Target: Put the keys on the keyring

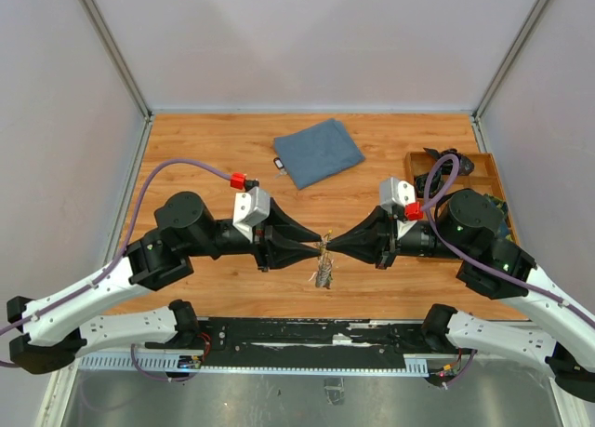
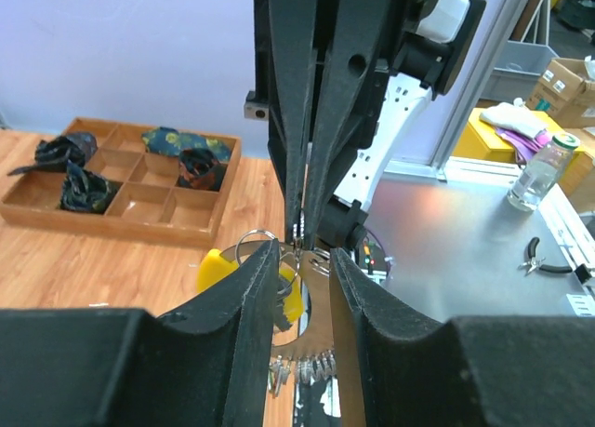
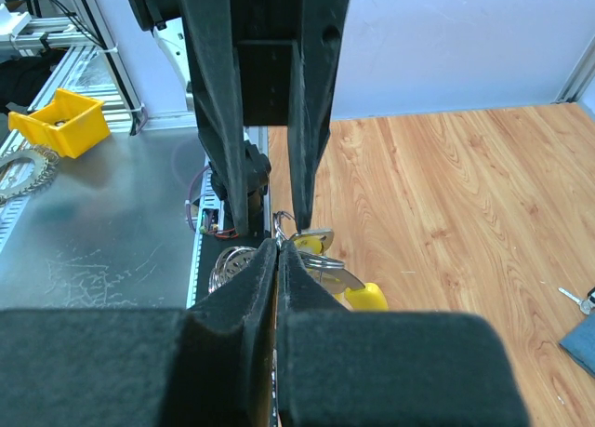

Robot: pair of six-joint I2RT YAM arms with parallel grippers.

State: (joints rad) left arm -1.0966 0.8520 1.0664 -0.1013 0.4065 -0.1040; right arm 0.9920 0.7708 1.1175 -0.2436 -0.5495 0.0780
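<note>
Both grippers meet tip to tip over the middle of the wooden table. My left gripper [image 1: 319, 245] has its jaws a finger-width apart and is about to close on the ridged grey keyring [image 2: 306, 347]. Several small metal keys [image 2: 306, 370] hang from it, and the bunch dangles below the fingertips in the top view [image 1: 323, 274]. A yellow-headed key [image 2: 216, 269] sits beside the left finger. My right gripper [image 3: 279, 246] is pinched shut on a thin metal ring [image 3: 284, 224] attached to the yellow-headed key [image 3: 367, 297]. What the pads touch is partly hidden.
A folded blue cloth [image 1: 318, 152] lies at the back centre with one loose key [image 1: 277, 164] at its left edge. A wooden compartment tray [image 1: 483, 171] holding dark items stands at the right. A metal rail runs along the near table edge.
</note>
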